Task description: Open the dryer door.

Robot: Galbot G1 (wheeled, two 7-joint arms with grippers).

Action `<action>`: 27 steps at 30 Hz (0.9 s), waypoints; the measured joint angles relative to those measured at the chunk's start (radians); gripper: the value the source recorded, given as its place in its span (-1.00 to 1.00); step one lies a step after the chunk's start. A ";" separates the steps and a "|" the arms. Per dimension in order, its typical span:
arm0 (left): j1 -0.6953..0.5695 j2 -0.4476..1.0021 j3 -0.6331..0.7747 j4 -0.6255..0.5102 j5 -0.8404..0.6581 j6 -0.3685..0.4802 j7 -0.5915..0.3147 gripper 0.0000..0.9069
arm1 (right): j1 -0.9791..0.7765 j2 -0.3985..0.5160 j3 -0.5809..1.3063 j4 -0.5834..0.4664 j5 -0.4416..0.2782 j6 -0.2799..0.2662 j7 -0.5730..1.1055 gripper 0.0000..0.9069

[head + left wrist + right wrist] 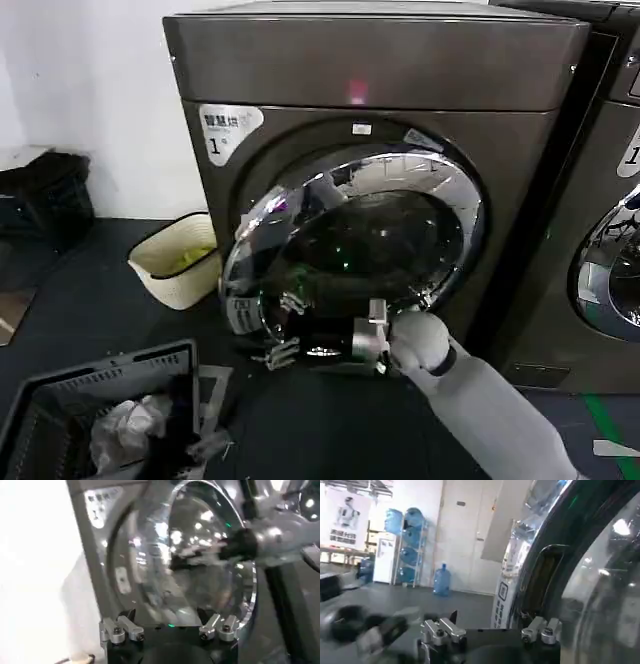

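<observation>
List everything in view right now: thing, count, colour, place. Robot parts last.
dryer: 1, bronze-grey, centre of the head view
dryer door: 1, chrome rim with dark glass, on the dryer's front, swung partly open
second machine: 1, grey, with its own chrome-rimmed round door, to the dryer's right
basket: 1, cream, on the floor left of the dryer
crate: 1, dark, near-left floor, with pale cloth inside
floor: dark
water bottles: several, blue, on a rack and on the floor, far side of the room in the right wrist view
right gripper: 1, silver and black, at the door's lower left edge, open
left gripper: 1, silver, facing the door, open
</observation>
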 joint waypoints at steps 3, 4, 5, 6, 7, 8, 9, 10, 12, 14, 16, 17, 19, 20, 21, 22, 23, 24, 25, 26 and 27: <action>-0.009 0.012 -0.011 0.007 -0.027 0.009 0.004 1.00 | -0.006 -0.019 0.000 0.017 0.015 -0.002 -0.022 1.00; -0.012 0.015 -0.016 0.009 -0.036 0.013 0.009 1.00 | -0.007 -0.027 0.001 0.021 0.023 0.000 -0.031 1.00; -0.016 0.019 -0.022 0.012 -0.053 0.020 0.016 1.00 | -0.007 -0.033 0.001 0.025 0.033 0.000 -0.040 1.00; -0.021 0.025 -0.031 0.015 -0.074 0.027 0.025 1.00 | -0.007 -0.041 0.001 0.030 0.047 0.005 -0.055 1.00; -0.026 0.029 -0.041 0.018 -0.093 0.036 0.035 1.00 | -0.007 -0.047 0.001 0.033 0.055 0.008 -0.065 1.00; -0.032 0.036 -0.052 0.021 -0.114 0.047 0.049 1.00 | -0.007 -0.054 0.000 0.037 0.061 0.009 -0.074 1.00; -0.038 0.041 -0.064 0.024 -0.130 0.056 0.058 1.00 | -0.007 -0.061 0.000 0.041 0.065 0.009 -0.081 1.00; -0.045 0.046 -0.077 0.025 -0.152 0.063 0.066 1.00 | -0.006 -0.069 0.000 0.045 0.070 0.009 -0.087 1.00; -0.062 0.063 -0.111 0.032 -0.205 0.076 0.089 1.00 | -0.006 -0.082 0.000 0.052 0.082 0.013 -0.103 1.00; -0.080 0.083 -0.150 0.039 -0.265 0.084 0.114 1.00 | -0.006 -0.095 0.002 0.059 0.090 0.015 -0.118 1.00; -0.097 0.099 -0.192 0.047 -0.317 0.080 0.135 1.00 | -0.008 -0.106 0.002 0.065 0.104 0.020 -0.137 1.00; -0.107 0.108 -0.216 0.053 -0.346 0.080 0.150 1.00 | -0.009 -0.112 0.002 0.068 0.110 0.022 -0.146 1.00; -0.128 0.125 -0.265 0.062 -0.391 0.085 0.167 1.00 | -0.011 -0.124 0.001 0.076 0.120 0.029 -0.169 1.00; -0.141 0.138 -0.293 0.071 -0.418 0.090 0.173 1.00 | -0.012 -0.130 0.001 0.079 0.124 0.034 -0.182 1.00; -0.154 0.150 -0.319 0.080 -0.438 0.096 0.176 1.00 | -0.013 -0.135 0.000 0.081 0.128 0.039 -0.192 1.00; -0.167 0.161 -0.343 0.086 -0.457 0.102 0.177 1.00 | -0.014 -0.140 -0.001 0.084 0.132 0.045 -0.205 1.00; -0.178 0.173 -0.366 0.095 -0.476 0.110 0.177 1.00 | -0.015 -0.147 -0.002 0.087 0.135 0.050 -0.218 1.00; -0.191 0.185 -0.388 0.103 -0.490 0.118 0.176 1.00 | -0.016 -0.153 -0.001 0.090 0.140 0.057 -0.235 1.00; -0.203 0.198 -0.406 0.111 -0.500 0.123 0.177 1.00 | -0.018 -0.159 -0.002 0.092 0.146 0.061 -0.246 1.00; -0.216 0.213 -0.423 0.124 -0.507 0.126 0.176 1.00 | -0.019 -0.165 0.000 0.092 0.154 0.067 -0.259 1.00; -0.227 0.226 -0.434 0.133 -0.513 0.128 0.174 1.00 | -0.022 -0.174 0.003 0.091 0.169 0.072 -0.283 1.00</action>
